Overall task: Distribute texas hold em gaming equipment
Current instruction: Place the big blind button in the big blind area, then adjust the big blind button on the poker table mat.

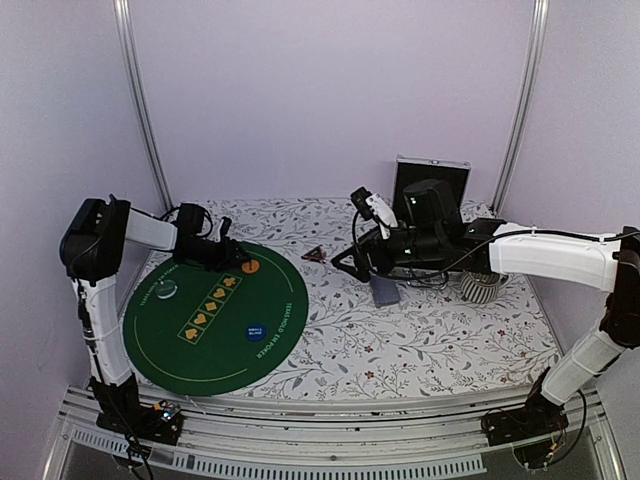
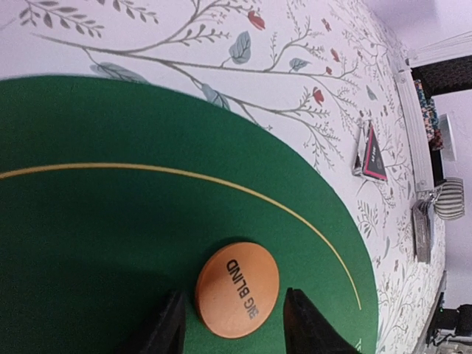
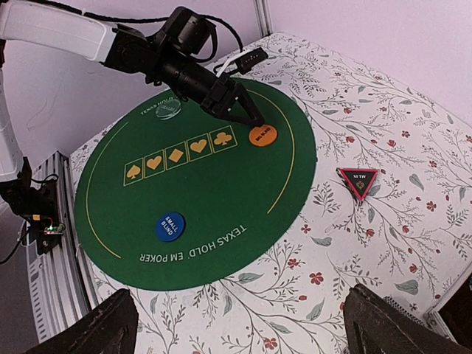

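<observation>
Between the left gripper's spread fingers, touching neither, lies the orange BIG BLIND disc, at the green mat's far right edge (1 blue SMALL BLIND disc sits nearer). Right gripper hangs well off to the right, jaws wide apart, empty; the left one is closest.

A robot lab booth: plain lilac walls, aluminium frame posts, floral-clothed table.
</observation>
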Controlling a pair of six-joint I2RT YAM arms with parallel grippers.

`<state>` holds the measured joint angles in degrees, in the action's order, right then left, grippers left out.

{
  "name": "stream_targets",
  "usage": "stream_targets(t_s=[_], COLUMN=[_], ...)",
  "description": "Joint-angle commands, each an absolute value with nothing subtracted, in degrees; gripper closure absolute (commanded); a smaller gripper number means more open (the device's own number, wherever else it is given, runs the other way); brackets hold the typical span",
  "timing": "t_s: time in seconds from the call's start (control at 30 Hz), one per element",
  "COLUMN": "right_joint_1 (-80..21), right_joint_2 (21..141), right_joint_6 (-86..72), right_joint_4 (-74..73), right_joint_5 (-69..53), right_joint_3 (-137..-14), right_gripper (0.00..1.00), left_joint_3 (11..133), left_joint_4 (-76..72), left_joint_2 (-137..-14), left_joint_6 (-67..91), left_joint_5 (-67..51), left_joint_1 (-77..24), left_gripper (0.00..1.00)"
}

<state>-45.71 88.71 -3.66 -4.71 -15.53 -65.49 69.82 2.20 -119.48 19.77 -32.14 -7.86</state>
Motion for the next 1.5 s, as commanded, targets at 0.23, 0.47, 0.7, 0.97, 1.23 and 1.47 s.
stream_targets(t_s=[0.23,0.47,0.7,0.97,1.23,1.47], right_joint_1=[-45.64,-45.65,-44.94,-44.96,-44.96,-44.91], right_joint_2=[86.56,81.98,75.79,73.93,74.61,76.06], right_joint_6=[-5.24,-7.53,-9.83,-14.23,-16.17,-16.32], right_joint_4=[-7.88,-9.63,-12.45,-16.56,-17.96,-18.17], right_joint_5=[-9.86,-1.65,3.81,4.95,4.05,4.98], right_joint_3=[-66.53,-65.25,-61.0,-57.77,-57.22,-56.74], right_gripper=[0.01,0.01,0.01,0.01,0.01,0.01], left_joint_3=[68.38,62.8,56.63,48.83,55.09,66.15], left_joint_4=[5.14,6.58,11.22,14.98,13.11,14.63], left_joint_2=[-110.55,-98.5,-87.5,-79.03,-93.71,-108.45], left_joint_6=[16.53,15.2,15.84,15.67,13.3,10.65], left_joint_5=[-21.63,-14.17,-8.97,-2.99,-0.2,-1.98], left_joint_1=[-8.32,-13.2,-18.99,-22.24,-22.16,-22.19], left_gripper=[0.47,0.44,0.44,0.4,0.54,0.55])
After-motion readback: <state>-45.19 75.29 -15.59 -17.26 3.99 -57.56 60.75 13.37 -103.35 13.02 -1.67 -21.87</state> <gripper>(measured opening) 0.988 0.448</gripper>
